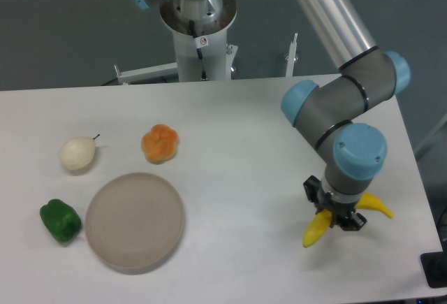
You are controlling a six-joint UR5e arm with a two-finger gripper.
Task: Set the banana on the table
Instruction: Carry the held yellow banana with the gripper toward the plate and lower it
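Banana (316, 228) — one, apparently in gripper (335, 218) jaws

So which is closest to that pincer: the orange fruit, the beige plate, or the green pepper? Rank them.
From the pincer, at the table's right side:
1. Beige plate, front left.
2. Orange fruit, behind the plate; nearly as close.
3. Green pepper, far left.

Arm: long tube of brushed silver metal, then grey cylindrical joint housings, each closed by a rounded light-blue cap. Pincer (334, 219): small, black, blocky. Base column: white, topped by a silver collar; bears a small round red-and-white sticker and a thin black cable down its front.
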